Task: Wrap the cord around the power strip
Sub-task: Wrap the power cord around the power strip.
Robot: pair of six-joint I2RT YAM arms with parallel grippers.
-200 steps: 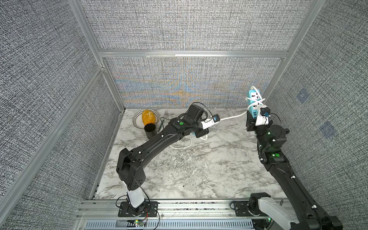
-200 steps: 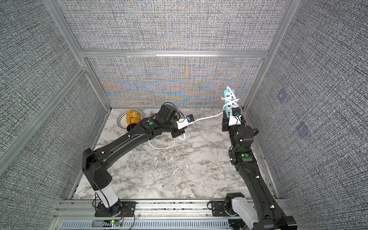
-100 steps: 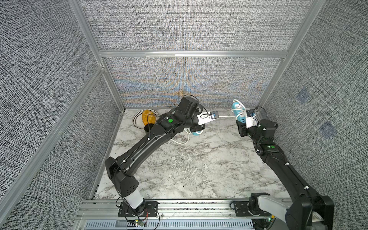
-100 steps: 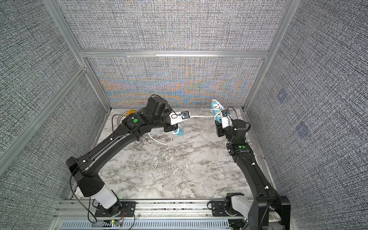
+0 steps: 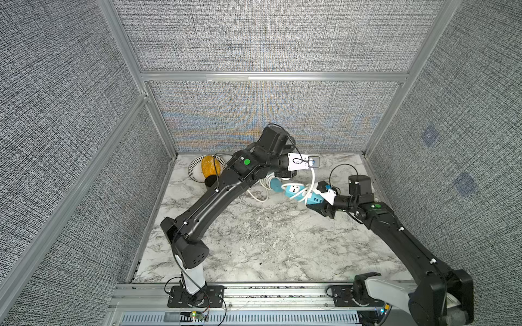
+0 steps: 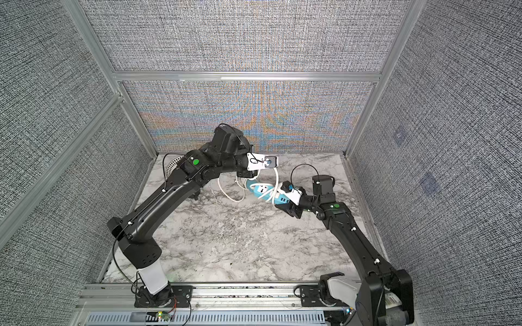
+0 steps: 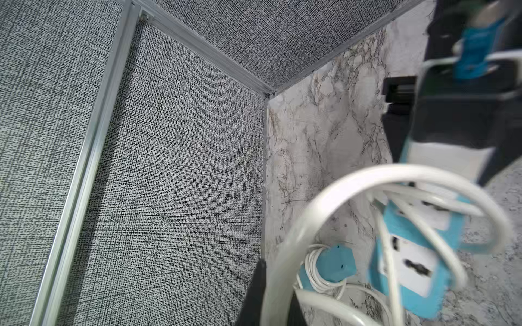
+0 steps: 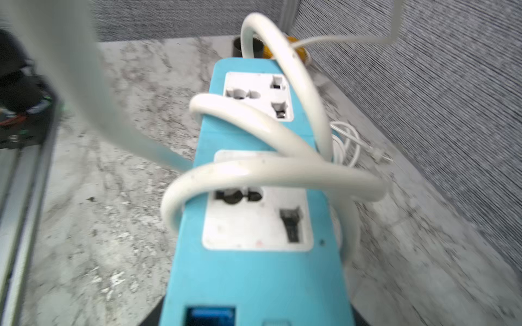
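Right wrist: glossy cord (image 8: 262,169) coils, perhaps loosely, around boxy power strip (image 8: 254,276).

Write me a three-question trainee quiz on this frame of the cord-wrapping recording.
1. True or false: the right gripper holds the blue power strip by one end.
2. What is the left gripper shut on? A the white cord; B a spoon; C nothing.
3. In the right wrist view, how many white socket panels show on the strip's face?
Key: 1 true; 2 A; 3 two.
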